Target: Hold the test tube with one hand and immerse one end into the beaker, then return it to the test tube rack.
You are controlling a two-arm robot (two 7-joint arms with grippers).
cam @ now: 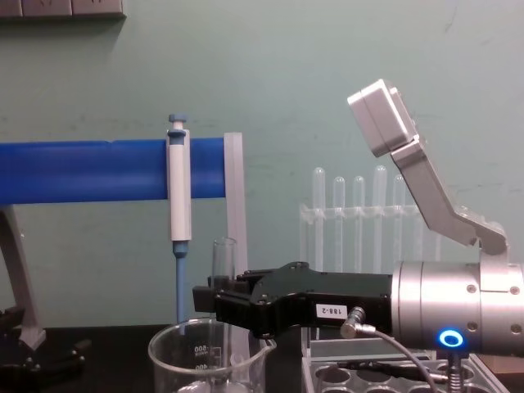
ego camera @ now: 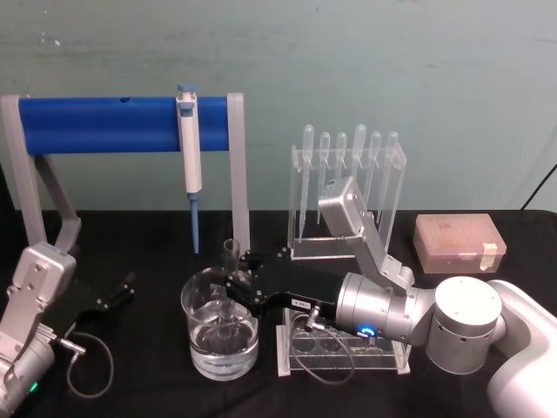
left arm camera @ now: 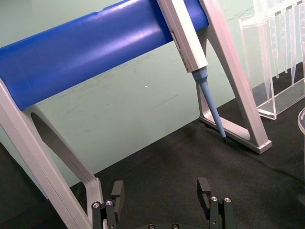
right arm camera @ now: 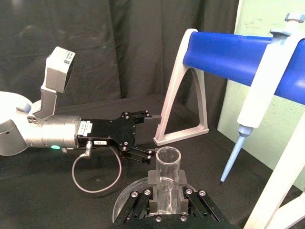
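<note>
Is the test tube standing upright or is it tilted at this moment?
Upright. The right gripper holds the test tube vertical, open rim on top, with its lower end down inside the beaker.

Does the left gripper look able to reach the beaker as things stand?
Probably yes, from its side: the open left gripper sits beside the beaker, only table between them. The right gripper holds the test tube at the beaker's mouth, blocking the top.
</note>
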